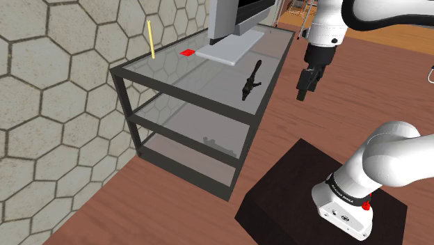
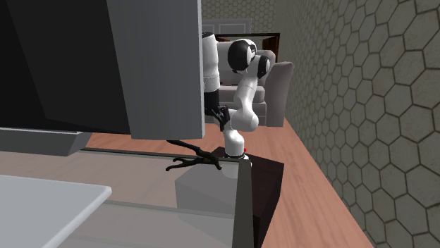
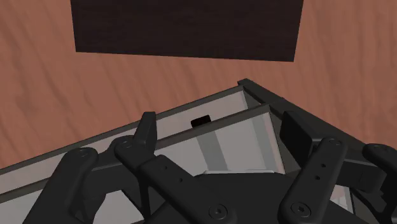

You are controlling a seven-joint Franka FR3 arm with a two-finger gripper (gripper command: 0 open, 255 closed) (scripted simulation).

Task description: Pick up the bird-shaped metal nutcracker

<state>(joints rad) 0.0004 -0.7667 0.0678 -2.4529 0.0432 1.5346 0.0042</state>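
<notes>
The nutcracker is a black, slender bird-shaped piece. It has a long thin body that tapers to a tail-like handle, and short prongs splay out near one end. In the second exterior view these prongs look like thin legs, and the piece casts a faint reflection on the glass beneath it. No metal sheen shows, and it reads as flat black.

It lies flat on the top of the glass-topped, dark-framed table, which has two lower shelves. It sits close to the edge that faces the arm. In the shoulder view it is just in front of the right end of the flat grey base of the monitor.

The jaws hang beyond that edge, over the brown wooden floor. They are to the shoulder view's right of the nutcracker, apart from it and pointing downward.

In the wrist view the two black fingers stand wide apart with nothing between them and nothing in their hold. Past them are a corner of the table's frame and, farther off, the dark box of the stand.
</notes>
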